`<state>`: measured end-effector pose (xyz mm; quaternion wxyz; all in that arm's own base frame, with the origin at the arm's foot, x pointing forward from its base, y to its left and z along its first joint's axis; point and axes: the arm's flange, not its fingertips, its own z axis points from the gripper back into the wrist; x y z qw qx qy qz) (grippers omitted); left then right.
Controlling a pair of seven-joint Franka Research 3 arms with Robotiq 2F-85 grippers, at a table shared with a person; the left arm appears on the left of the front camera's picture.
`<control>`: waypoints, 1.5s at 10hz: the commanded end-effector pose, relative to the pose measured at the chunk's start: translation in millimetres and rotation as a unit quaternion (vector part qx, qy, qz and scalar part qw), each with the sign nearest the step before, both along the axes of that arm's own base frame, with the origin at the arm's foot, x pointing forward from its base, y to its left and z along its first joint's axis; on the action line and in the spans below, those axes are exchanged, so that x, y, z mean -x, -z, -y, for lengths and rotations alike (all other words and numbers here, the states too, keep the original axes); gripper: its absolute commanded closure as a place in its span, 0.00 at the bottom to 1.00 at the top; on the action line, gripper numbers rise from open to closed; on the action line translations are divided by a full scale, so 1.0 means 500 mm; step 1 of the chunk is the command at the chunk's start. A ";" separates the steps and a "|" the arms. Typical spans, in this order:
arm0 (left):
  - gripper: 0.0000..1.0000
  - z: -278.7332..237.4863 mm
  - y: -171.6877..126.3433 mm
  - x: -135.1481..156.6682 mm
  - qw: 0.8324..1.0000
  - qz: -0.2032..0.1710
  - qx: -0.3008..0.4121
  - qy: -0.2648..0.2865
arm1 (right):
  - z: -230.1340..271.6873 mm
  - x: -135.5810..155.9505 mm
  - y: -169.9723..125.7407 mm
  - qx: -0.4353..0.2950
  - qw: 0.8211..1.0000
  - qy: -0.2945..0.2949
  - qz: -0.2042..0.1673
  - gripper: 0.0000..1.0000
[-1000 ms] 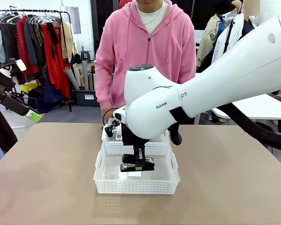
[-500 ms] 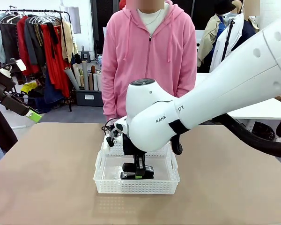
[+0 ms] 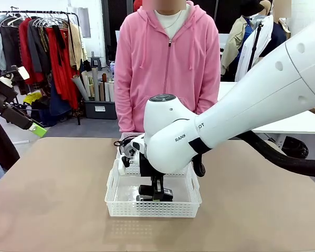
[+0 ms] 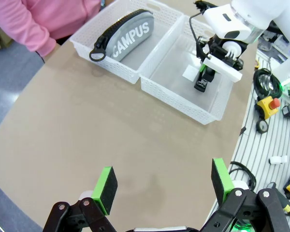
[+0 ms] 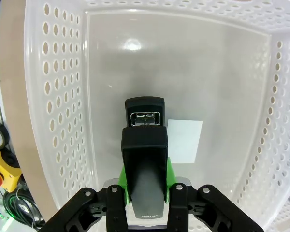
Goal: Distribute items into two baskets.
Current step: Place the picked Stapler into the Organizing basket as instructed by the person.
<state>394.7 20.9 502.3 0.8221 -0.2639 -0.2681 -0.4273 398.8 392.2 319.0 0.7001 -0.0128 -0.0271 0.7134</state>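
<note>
Bright even indoor light, sharp focus, wide-angle wrist distortion, soft shadows

Item count at this moment:

- Baskets: two, white and perforated. The near basket (image 4: 183,104) and the far basket (image 4: 94,53) stand one behind the other on the worktop (image 4: 77,145).
- Pouches: one grey pouch (image 4: 128,36), lettered "CAMPUS".
- Staplers: one black stapler (image 5: 144,159).
- Labels: one white label (image 5: 184,141) visible on a basket floor.
- Grippers: two, the left gripper (image 4: 162,186) and the right gripper (image 3: 156,195).
- Persons: one person (image 3: 165,63).
</note>
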 end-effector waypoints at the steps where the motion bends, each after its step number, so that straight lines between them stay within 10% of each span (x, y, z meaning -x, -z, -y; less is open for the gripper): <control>1: 0.00 -0.001 -0.001 0.003 1.000 -0.007 -0.003 -0.002 | 0.006 -0.004 -0.013 -0.003 1.000 -0.007 0.003 0.70; 5: 0.00 -0.001 -0.001 0.003 1.000 -0.007 -0.003 -0.002 | 0.049 0.031 -0.106 -0.015 0.999 0.028 0.025 0.00; 11: 0.00 -0.001 -0.001 0.003 1.000 -0.007 -0.003 -0.002 | 0.118 0.055 -0.195 -0.033 0.990 0.133 0.018 0.00; 15: 0.00 -0.001 -0.001 0.003 1.000 -0.007 -0.003 -0.002 | 0.100 0.054 -0.199 -0.038 0.995 0.088 0.032 0.00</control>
